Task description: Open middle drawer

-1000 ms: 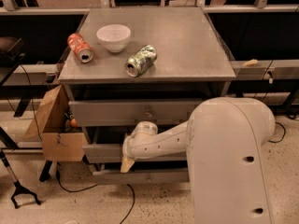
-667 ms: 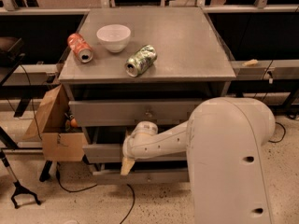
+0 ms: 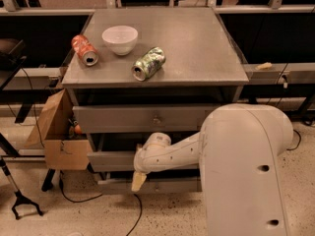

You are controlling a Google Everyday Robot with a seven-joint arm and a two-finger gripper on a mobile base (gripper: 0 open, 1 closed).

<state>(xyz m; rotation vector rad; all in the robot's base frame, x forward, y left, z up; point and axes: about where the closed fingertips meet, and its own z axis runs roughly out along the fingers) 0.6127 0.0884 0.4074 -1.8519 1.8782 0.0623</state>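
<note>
The grey cabinet has three drawer fronts stacked under its top. The middle drawer (image 3: 110, 160) is the medium-height grey front; only its left part shows, and its knob is hidden behind my arm. My gripper (image 3: 139, 181) hangs from the white wrist (image 3: 155, 151) right in front of this drawer, its pale tip pointing down over the front of the bottom drawer (image 3: 167, 185). The top drawer (image 3: 123, 118) above shows a small round knob (image 3: 156, 118).
On the cabinet top (image 3: 197, 48) lie a red can (image 3: 84, 49), a white bowl (image 3: 119, 39) and a green can (image 3: 148, 63). An open cardboard box (image 3: 56, 134) stands at the cabinet's left. A black stand foot (image 3: 22, 205) and cables lie on the floor at left.
The wrist and gripper have shifted slightly down and to the right in front of the drawers. The cans, bowl and box have not moved.
</note>
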